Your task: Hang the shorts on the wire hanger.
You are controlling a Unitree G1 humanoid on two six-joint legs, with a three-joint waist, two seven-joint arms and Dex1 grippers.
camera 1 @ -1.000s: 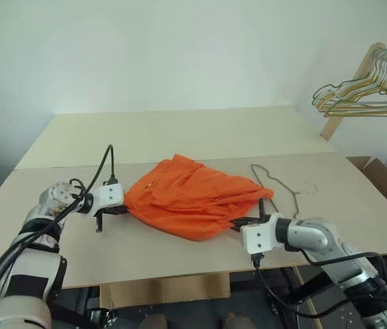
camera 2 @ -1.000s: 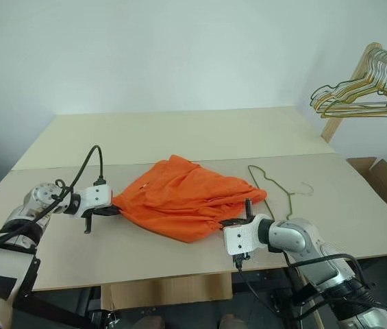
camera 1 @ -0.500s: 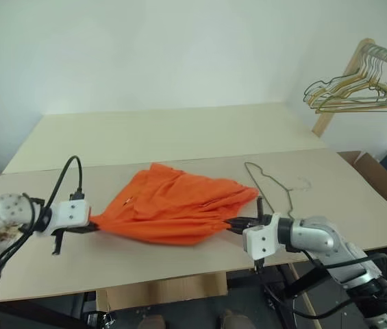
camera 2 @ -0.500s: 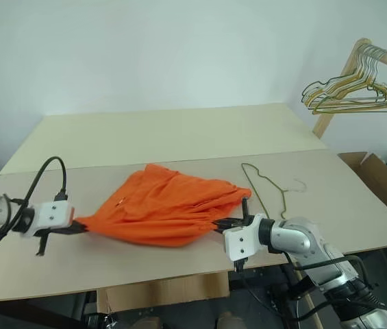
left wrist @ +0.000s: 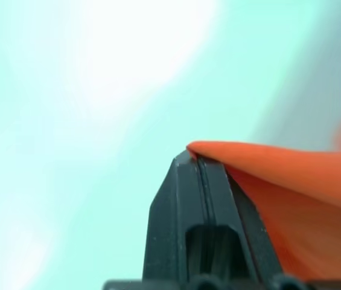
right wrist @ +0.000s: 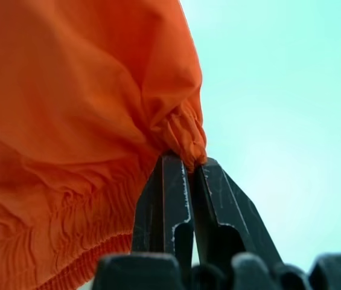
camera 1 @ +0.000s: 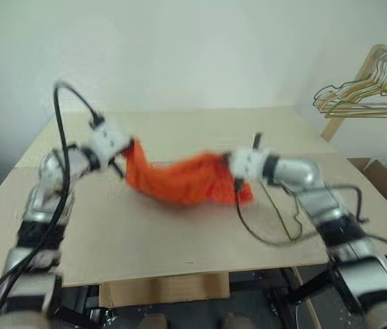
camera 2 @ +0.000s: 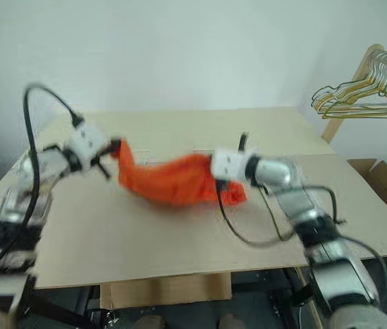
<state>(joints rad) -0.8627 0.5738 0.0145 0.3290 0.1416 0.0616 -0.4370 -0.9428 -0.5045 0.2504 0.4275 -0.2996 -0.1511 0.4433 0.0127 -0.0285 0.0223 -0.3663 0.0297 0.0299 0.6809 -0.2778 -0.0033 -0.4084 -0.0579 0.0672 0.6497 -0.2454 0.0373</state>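
Both pincers are pressed together on the shorts (camera 1: pixel 183 181): the left pincer (left wrist: pixel 199 162) pinches one edge of the fabric, the right pincer (right wrist: pixel 185 166) nips the gathered elastic waistband; between them the bright orange cloth sags in a soft swag above the pale worktop (camera 1: pixel 145 233); it looks light, limp and easily bunched, so I judge the firmer ruched waistband the best place to take hold, gripped at two spread points; the wire hanger (camera 1: pixel 290 218), thin and stiff, lies on the worktop just beside the right arm; a bunch of wire hangers (camera 1: pixel 364 96) hangs from a wooden rail beyond.
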